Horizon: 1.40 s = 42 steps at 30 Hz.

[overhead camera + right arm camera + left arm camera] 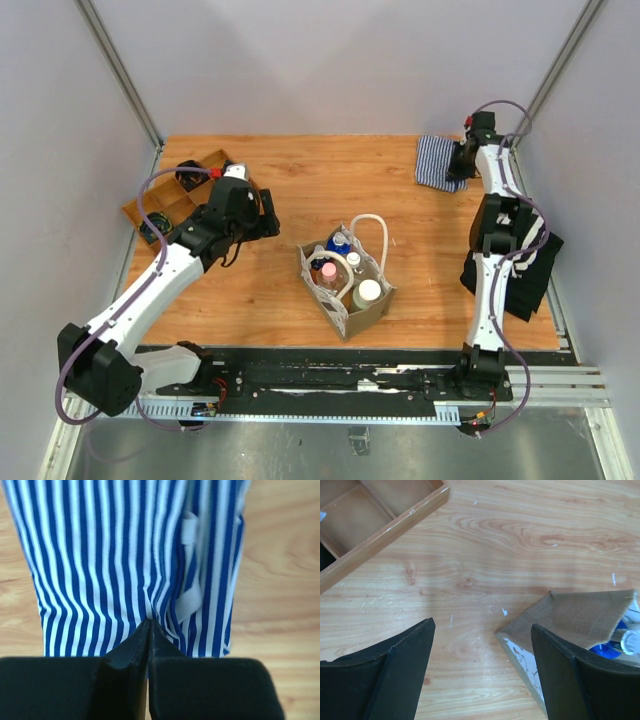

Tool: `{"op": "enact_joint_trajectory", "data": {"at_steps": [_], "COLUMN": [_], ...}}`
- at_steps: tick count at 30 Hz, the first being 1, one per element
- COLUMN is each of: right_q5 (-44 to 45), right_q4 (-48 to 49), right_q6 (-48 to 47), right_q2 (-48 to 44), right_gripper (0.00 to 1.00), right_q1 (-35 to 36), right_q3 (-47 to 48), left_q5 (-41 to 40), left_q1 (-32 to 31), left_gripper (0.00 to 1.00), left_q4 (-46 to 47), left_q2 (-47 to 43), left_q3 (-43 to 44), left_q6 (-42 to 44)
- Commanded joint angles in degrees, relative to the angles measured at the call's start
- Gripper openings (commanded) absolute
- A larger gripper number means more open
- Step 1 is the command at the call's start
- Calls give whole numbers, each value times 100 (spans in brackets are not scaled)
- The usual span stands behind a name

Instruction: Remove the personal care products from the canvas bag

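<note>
The canvas bag (345, 285) stands open in the middle of the table, its white handles looped up. Inside it I see a blue-capped bottle (338, 242), a white-capped clear bottle (353, 259), a pink bottle (327, 272) and a white-lidded jar (367, 293). My left gripper (268, 216) is open and empty, left of the bag. In the left wrist view (483, 625) the bag's corner (580, 612) lies by the right finger, with the blue cap (605, 649) peeking out. My right gripper (453, 160) is shut at the far right (150, 623), over a blue-striped cloth (115, 555).
A brown wooden compartment tray (175, 195) holding black cables (150, 228) sits at the far left, behind my left arm; its corner shows in the left wrist view (385, 527). The blue-striped cloth (433, 160) lies at the back right. A black-and-white striped cloth (530, 270) lies by the right edge.
</note>
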Motion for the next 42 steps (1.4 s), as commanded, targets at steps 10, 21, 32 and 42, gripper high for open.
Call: {"op": "enact_joint_trajectory", "data": {"at_steps": [10,21,32,42], "right_q5": [2597,403,-1585,-1692], "right_q4": [-418,1212,728,670], "right_q6": [-74,-269,-264,-153], "right_q2": [-1658,-6312,-7718,-8297], "right_gripper": [1,29,36,34], "right_q1": [-33,2196,2563,3105], "right_q3": [-1695,-5813,-6725,-6871], "left_q5": [435,1005,1469,1895], "left_q1": [-49,-616,-794,-1199], "left_gripper": [72,65,72,72], "left_q4": [300,388,29,639], "left_q2": [-337,113,-321,-73], "left_q3": [-74,790,796,238], "left_q6": [-94,-71,-1016,-1392]}}
